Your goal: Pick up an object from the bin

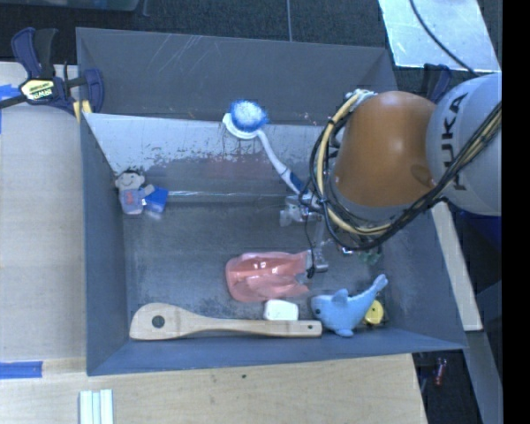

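My gripper (317, 260) comes down from under the orange cover in the bin's right half, with its tip at the right end of a pink translucent thing (263, 276) lying flat on the floor. Whether it touches that thing I cannot tell. A small white block (281, 310) lies just in front of the pink thing. To the block's right, a blue soft dolphin toy (343, 311) rests against the front wall, with a small yellow thing (374, 314) beside it.
A wooden spoon (223, 326) lies along the front wall. A dish brush with a blue and white head (246, 118) leans on the back wall, its handle running toward the arm. A small toy figure (134, 193) sits at the back left.
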